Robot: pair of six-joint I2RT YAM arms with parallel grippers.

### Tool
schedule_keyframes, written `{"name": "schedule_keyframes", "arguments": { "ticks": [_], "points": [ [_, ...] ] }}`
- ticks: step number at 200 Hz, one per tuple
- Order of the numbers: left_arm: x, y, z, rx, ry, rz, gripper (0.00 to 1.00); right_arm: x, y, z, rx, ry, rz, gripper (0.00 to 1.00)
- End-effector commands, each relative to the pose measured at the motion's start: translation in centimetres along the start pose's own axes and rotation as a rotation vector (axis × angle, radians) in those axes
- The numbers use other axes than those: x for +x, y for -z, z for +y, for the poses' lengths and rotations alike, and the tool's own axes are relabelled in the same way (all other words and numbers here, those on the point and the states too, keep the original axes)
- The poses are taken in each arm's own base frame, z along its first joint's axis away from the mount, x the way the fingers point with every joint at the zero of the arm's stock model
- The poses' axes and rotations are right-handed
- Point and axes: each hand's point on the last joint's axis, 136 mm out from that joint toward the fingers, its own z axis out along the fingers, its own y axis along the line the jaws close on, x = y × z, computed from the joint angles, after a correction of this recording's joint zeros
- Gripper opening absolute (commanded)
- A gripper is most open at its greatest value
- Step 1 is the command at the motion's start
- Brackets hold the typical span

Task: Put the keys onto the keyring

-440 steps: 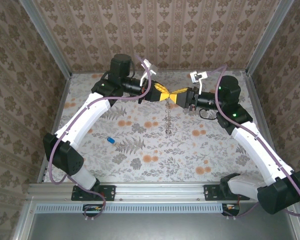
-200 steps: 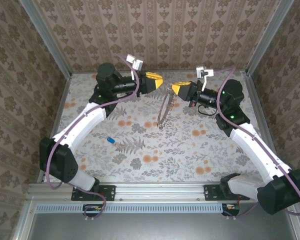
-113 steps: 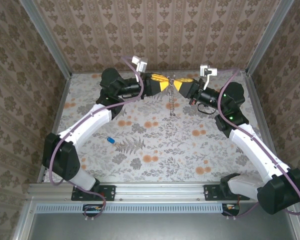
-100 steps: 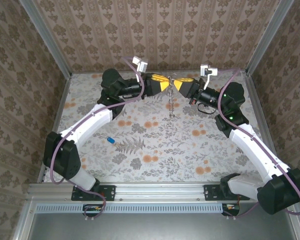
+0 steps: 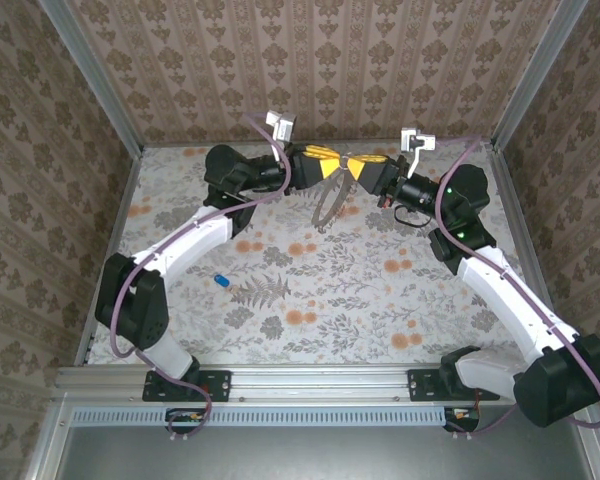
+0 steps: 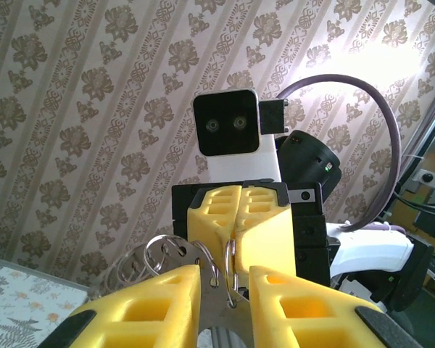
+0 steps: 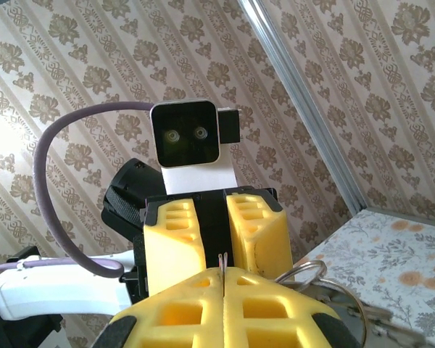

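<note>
Where the two arms meet above the far middle of the worktop, the top cam has left gripper and right gripper tip to tip; the keyring hangs btwn them, its chain dangling w/ a slight slant to the left; the key, blue-headed, lies alone on the worktop at near left, well apart from both grippers.

Left wrist cam: left gripper has its jaws a little apart, holding nothing, a piece of keyring metal showing beyond the gap; thin rings of the keyring fan out just left of it; opposite, the right gripper's yellow fingers sit pressed together.

Right wrist cam: right gripper has its jaws pressed together, pinching a thin metal edge that sticks up from the seam; a loop of the keyring shows to the right; left gripper faces it, w/ a narrow dark gap btwn its fingers.
</note>
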Motion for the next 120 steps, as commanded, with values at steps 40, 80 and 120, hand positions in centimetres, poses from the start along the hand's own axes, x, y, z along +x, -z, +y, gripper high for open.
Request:
{"name": "schedule_keyframes", "arguments": {
  "ticks": [40, 80, 120],
  "points": [
    [0.11, -0.59, -0.78, 0.055, 0.001, -0.013, 0.22, -1.19, -0.05, 0.19, -0.006, 0.019, -0.054, 0.0],
    [0.31, -0.67, -0.65, 0.057, 0.008, -0.014, 0.11, -1.1, -0.05, -0.14, 0.005, 0.016, -0.058, 0.0],
    [0.38, -0.73, -0.47, 0.057, 0.012, -0.017, 0.07, -0.99, -0.07, -0.22, 0.006, 0.014, -0.054, 0.0]
  ]
}}
